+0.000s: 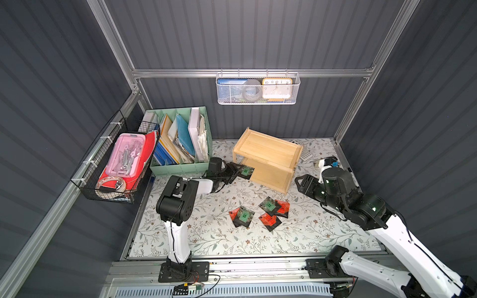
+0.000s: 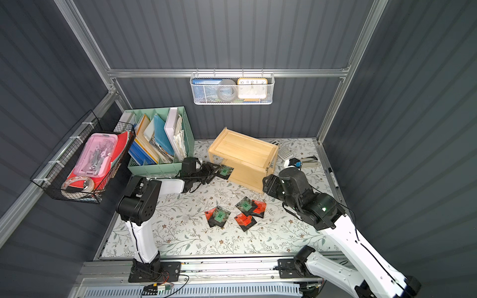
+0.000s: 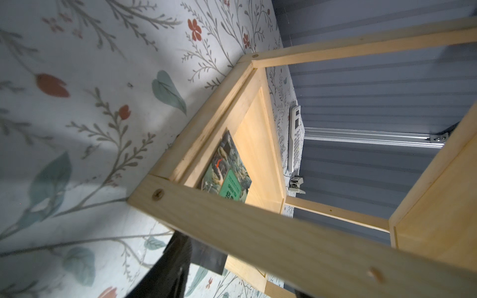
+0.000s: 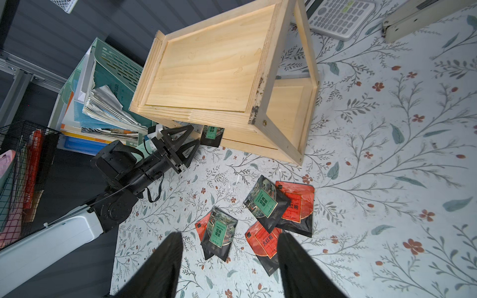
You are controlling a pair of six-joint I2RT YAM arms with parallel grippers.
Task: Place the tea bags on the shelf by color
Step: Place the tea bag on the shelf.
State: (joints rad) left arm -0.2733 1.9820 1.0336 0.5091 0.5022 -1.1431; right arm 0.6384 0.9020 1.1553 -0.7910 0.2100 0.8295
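On the floral tabletop (image 4: 387,154), your left gripper (image 4: 197,134) stands spread beside a green tea bag (image 4: 212,135) half inside the lower tier of the shelf (image 4: 206,69), your right gripper (image 4: 229,258) spread near five other tea bags (image 4: 263,203).

The table cover (image 1: 322,232) is white with green leaves and little red flowers. The shelf (image 1: 268,152) is pale yellow wood. The tea bags (image 1: 268,205) are black, some with green squares, some with red. The file box (image 1: 180,167) is mint green.

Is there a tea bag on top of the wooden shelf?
No, the shelf has bare wood on its top tier; the one green tea bag near it sits at the lower tier's front edge.
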